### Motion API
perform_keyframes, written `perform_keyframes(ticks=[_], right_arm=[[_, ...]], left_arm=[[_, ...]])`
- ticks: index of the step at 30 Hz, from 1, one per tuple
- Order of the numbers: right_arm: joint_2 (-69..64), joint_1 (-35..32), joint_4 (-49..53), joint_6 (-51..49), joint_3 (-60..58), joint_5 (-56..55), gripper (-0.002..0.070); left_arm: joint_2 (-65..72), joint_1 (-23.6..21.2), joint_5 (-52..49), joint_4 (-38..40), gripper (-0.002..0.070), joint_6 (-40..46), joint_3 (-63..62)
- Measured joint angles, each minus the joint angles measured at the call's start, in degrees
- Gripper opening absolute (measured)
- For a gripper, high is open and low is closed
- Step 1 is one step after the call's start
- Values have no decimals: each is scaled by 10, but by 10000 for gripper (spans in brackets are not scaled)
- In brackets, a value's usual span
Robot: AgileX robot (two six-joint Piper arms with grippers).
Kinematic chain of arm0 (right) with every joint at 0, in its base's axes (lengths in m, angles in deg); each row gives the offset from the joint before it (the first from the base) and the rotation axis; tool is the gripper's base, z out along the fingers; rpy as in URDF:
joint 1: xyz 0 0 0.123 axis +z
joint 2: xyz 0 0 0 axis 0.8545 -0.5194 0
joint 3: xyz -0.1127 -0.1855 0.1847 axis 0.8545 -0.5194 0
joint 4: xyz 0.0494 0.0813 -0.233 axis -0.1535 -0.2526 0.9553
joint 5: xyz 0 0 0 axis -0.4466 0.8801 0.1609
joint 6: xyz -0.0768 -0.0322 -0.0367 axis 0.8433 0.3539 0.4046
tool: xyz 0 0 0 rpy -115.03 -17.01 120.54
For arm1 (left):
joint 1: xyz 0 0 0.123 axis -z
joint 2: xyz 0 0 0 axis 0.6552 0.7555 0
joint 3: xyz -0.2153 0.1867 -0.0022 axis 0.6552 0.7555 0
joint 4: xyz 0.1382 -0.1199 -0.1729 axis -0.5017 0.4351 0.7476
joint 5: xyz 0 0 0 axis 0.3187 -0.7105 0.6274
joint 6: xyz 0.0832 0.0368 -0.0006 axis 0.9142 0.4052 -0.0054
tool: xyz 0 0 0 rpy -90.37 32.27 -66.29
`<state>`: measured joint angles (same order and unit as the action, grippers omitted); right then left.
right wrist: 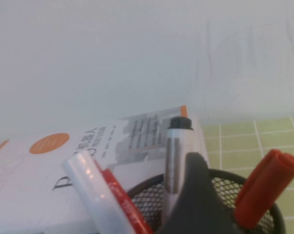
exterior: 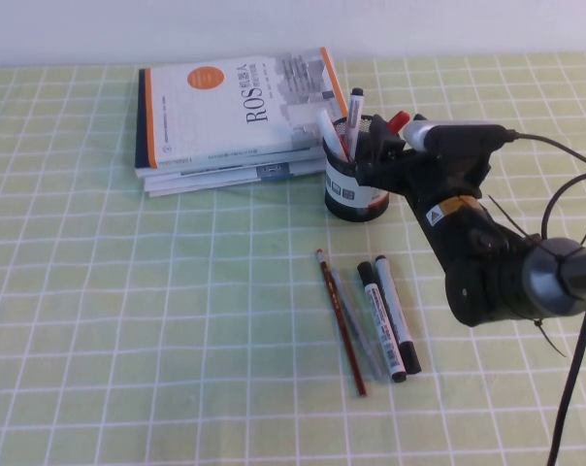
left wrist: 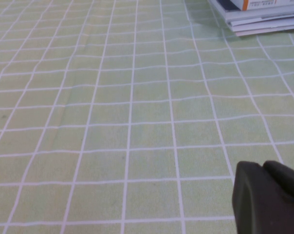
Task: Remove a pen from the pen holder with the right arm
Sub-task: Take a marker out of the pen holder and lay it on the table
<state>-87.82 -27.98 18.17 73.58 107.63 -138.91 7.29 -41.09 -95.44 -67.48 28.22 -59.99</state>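
Several upright pens [exterior: 354,112], right gripper [exterior: 375,148] at holder [exterior: 347,199], left gripper [left wrist: 268,197] over cloth [left wrist: 137,122]

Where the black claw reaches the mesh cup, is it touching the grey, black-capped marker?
Cannot tell. Right wrist view: right gripper's finger overlaps the marker, hiding contact. Left gripper hovers over green checked cloth.

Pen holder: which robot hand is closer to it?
Right. The right gripper is open right at the pen holder, at its rim. The left gripper is far off, over the tablecloth.
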Motion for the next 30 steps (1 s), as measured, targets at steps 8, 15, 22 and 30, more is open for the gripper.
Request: perform_keyframes(ticks=[8,15,22,30], right_arm=[[-21,-4,-13,0,31,15,389],[-44,-4,-16,0,65,43,389],[-44,-9,-19,0,76,53,389],[-44,-15,-22,0,79,53,333]], left_arm=[[0,0,0,0,-5,0,0],[0,0,0,0,-5,0,0],[0,0,0,0,-5,0,0],[0,0,0,0,-5,0,0]])
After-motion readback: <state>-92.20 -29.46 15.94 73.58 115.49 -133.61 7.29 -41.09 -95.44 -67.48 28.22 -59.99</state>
